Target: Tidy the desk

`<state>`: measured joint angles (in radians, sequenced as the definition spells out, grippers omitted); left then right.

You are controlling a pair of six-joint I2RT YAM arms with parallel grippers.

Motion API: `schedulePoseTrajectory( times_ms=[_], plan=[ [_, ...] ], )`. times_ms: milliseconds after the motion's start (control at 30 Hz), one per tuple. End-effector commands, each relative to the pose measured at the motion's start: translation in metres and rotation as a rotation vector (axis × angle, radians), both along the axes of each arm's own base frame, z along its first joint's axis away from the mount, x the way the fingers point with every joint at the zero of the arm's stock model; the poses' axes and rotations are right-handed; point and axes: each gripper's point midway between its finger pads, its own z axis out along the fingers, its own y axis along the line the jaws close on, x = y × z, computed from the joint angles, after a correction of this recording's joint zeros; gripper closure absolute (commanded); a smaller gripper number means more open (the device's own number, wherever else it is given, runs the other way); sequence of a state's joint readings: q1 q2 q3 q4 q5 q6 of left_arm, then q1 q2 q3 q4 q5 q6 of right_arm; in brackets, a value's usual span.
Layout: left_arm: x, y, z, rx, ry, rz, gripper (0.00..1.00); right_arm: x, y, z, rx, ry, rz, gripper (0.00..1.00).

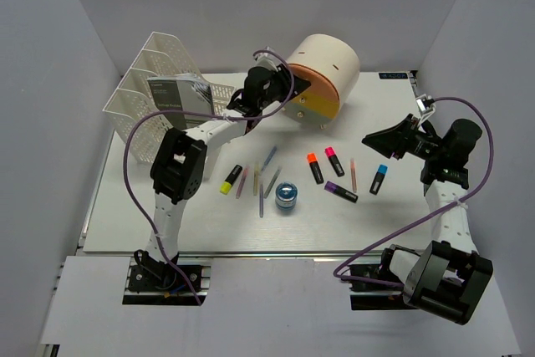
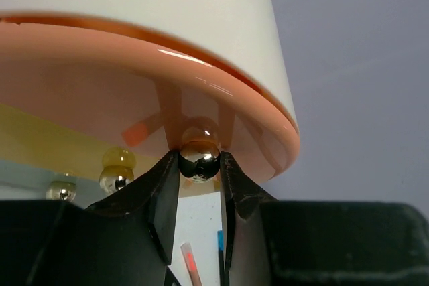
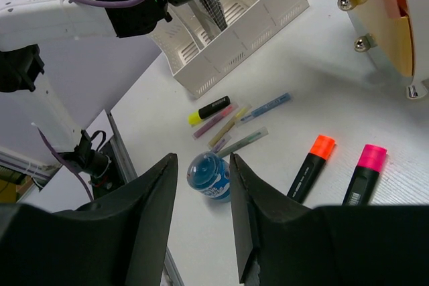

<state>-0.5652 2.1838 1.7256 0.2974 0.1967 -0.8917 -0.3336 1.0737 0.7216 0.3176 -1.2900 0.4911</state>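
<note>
The white desk (image 1: 167, 219) holds scattered highlighters: yellow (image 1: 231, 180), orange (image 1: 315, 167), pink (image 1: 334, 160), purple (image 1: 340, 191) and blue (image 1: 379, 179), plus several thin pens (image 1: 269, 175) and a small blue jar (image 1: 286, 196). My left gripper (image 1: 290, 87) is shut on the metal knob (image 2: 199, 159) of the orange drawer front (image 2: 100, 85) of the cream drawer unit (image 1: 326, 68). My right gripper (image 1: 378, 136) is open and empty, held above the desk's right side. In the right wrist view its fingers frame the blue jar (image 3: 211, 175) far below.
A white mesh file rack (image 1: 155, 89) with a grey booklet (image 1: 180, 96) stands at the back left. Grey walls enclose the desk. A metal rail (image 1: 276, 257) runs along the front edge. The yellow drawer front (image 1: 313, 106) has knobs of its own (image 2: 117, 179).
</note>
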Motion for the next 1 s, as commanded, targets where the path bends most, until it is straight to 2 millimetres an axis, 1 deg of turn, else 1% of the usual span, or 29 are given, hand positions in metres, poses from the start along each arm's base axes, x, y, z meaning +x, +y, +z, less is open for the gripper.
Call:
schedulePoseTrajectory(
  times_ms=[0, 33, 67, 133, 167, 200, 233, 267, 300, 333, 367, 400, 500, 533, 567, 600, 633, 667, 733, 767, 833, 867, 900, 933, 967],
  plan=[
    [-0.016, 0.012, 0.023, -0.015, -0.035, 0.0, 0.9, -0.002, -0.001, 0.003, -0.014, -0.043, 0.009, 0.57],
    [-0.022, 0.015, 0.035, -0.027, -0.055, 0.0, 0.91, -0.002, 0.0, 0.003, -0.016, -0.046, 0.01, 0.57],
    [-0.027, 0.019, 0.026, -0.013, -0.044, 0.0, 0.9, -0.001, -0.001, 0.003, -0.016, -0.044, 0.006, 0.57],
    [-0.034, 0.023, 0.031, -0.011, -0.057, -0.001, 0.91, -0.001, -0.001, 0.001, -0.016, -0.042, 0.009, 0.56],
    [-0.039, 0.027, 0.044, -0.02, -0.085, -0.003, 0.91, 0.0, -0.001, 0.0, -0.015, -0.039, 0.007, 0.55],
    [-0.043, 0.03, 0.037, -0.007, -0.074, -0.002, 0.91, 0.0, -0.001, -0.001, -0.015, -0.036, 0.009, 0.54],
    [-0.043, 0.036, 0.039, -0.006, -0.075, 0.003, 0.91, 0.001, -0.001, -0.002, -0.018, -0.042, 0.01, 0.54],
    [-0.046, 0.038, 0.044, -0.006, -0.083, -0.001, 0.91, 0.001, -0.002, -0.002, -0.018, -0.04, 0.006, 0.53],
    [-0.051, 0.039, 0.037, 0.004, -0.071, -0.007, 0.91, 0.001, -0.002, -0.004, -0.017, -0.037, 0.007, 0.53],
    [-0.054, 0.041, 0.034, 0.008, -0.069, -0.011, 0.91, 0.001, -0.002, -0.004, -0.019, -0.041, 0.009, 0.52],
    [-0.058, 0.044, 0.041, 0.01, -0.085, -0.012, 0.91, 0.002, -0.003, -0.004, -0.021, -0.043, 0.003, 0.52],
    [-0.061, 0.046, 0.034, 0.024, -0.082, -0.013, 0.91, 0.001, -0.002, -0.005, -0.027, -0.054, 0.009, 0.51],
    [-0.067, 0.048, 0.03, 0.029, -0.079, -0.026, 0.89, 0.0, -0.001, -0.005, -0.04, -0.071, 0.022, 0.47],
    [-0.069, 0.048, 0.025, 0.033, -0.073, -0.031, 0.81, -0.002, 0.0, -0.005, -0.043, -0.08, 0.033, 0.45],
    [-0.07, 0.047, 0.026, 0.028, -0.078, -0.036, 0.77, -0.003, 0.001, -0.005, -0.051, -0.098, 0.05, 0.44],
    [-0.071, 0.047, 0.026, 0.026, -0.08, -0.041, 0.69, -0.005, 0.002, -0.006, -0.054, -0.105, 0.065, 0.41],
    [-0.07, 0.046, 0.027, 0.025, -0.082, -0.042, 0.52, -0.006, 0.003, -0.006, -0.054, -0.107, 0.078, 0.39],
    [-0.07, 0.045, 0.027, 0.024, -0.076, -0.045, 0.48, -0.009, 0.004, -0.006, -0.067, -0.137, 0.103, 0.36],
    [-0.07, 0.045, 0.029, 0.024, -0.08, -0.048, 0.42, -0.013, 0.008, -0.008, -0.066, -0.135, 0.131, 0.31],
    [-0.071, 0.045, 0.03, 0.022, -0.082, -0.047, 0.35, -0.013, 0.009, -0.007, -0.089, -0.178, 0.138, 0.29],
    [-0.072, 0.045, 0.032, 0.022, -0.087, -0.053, 0.3, -0.016, 0.016, -0.008, -0.093, -0.175, 0.16, 0.26],
    [-0.073, 0.045, 0.033, 0.023, -0.088, -0.056, 0.27, -0.014, 0.016, -0.007, -0.118, -0.214, 0.16, 0.24],
    [-0.071, 0.05, 0.033, 0.023, -0.088, -0.047, 0.26, -0.014, 0.019, -0.008, -0.123, -0.214, 0.165, 0.24],
    [-0.073, 0.051, 0.038, 0.02, -0.097, -0.05, 0.25, -0.015, 0.021, -0.011, -0.122, -0.193, 0.168, 0.23],
    [-0.075, 0.051, 0.04, 0.018, -0.099, -0.053, 0.24, -0.015, 0.024, -0.009, -0.131, -0.205, 0.177, 0.23]
  ],
)
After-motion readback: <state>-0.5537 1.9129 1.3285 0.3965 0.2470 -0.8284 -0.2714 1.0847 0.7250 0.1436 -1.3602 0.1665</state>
